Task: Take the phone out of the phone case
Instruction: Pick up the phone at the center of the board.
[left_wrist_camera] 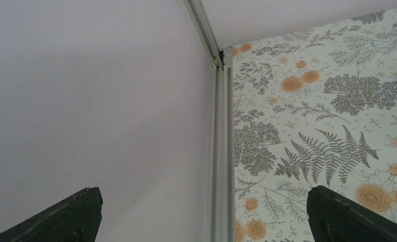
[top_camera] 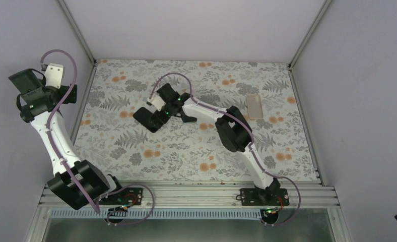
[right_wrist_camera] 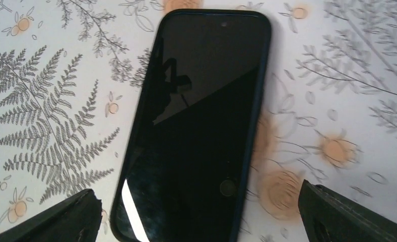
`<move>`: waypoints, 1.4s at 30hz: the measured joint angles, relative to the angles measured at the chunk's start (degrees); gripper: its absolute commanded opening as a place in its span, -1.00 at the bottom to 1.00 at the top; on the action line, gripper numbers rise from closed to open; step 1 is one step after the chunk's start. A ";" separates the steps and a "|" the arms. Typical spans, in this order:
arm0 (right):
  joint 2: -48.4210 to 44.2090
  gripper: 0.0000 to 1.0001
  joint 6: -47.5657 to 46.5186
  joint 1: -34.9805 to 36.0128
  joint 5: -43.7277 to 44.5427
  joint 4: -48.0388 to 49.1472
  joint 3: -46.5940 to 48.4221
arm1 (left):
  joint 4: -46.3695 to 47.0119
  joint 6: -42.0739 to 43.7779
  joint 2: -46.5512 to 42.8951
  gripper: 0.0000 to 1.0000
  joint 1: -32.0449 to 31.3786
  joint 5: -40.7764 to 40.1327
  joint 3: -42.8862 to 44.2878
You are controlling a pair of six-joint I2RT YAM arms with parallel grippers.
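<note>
Black glass on the phone [right_wrist_camera: 201, 126] looks slick and breakable. The dark case [right_wrist_camera: 263, 75] hugging its edge is probably a bendy, grippy rim, so I'd peel at a corner of that rim rather than squeeze the screen. It's likely light too, so it may skate on the floral cloth [top_camera: 186, 161] unless pinned.

It lies flat, screen up, left of mid-table, under the right gripper [right_wrist_camera: 199, 199], whose fingers are spread wide and hold nothing. The left gripper [left_wrist_camera: 201, 206] is spread too, up by the left wall and well apart. A pale flat slab [top_camera: 255, 106] sits off to the right, not in the way.
</note>
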 measured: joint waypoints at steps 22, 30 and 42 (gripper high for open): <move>5.86 0.99 2.21 3.61 5.42 1.79 4.13 | 1.81 -1.92 -1.05 1.00 2.91 3.63 -5.35; 5.86 1.00 1.51 4.02 6.25 1.51 4.13 | 2.29 -1.95 -1.05 1.00 2.91 3.85 -7.63; 6.08 0.81 -1.44 6.64 14.45 1.16 3.69 | 3.10 -1.92 -1.03 1.00 2.91 4.68 -9.51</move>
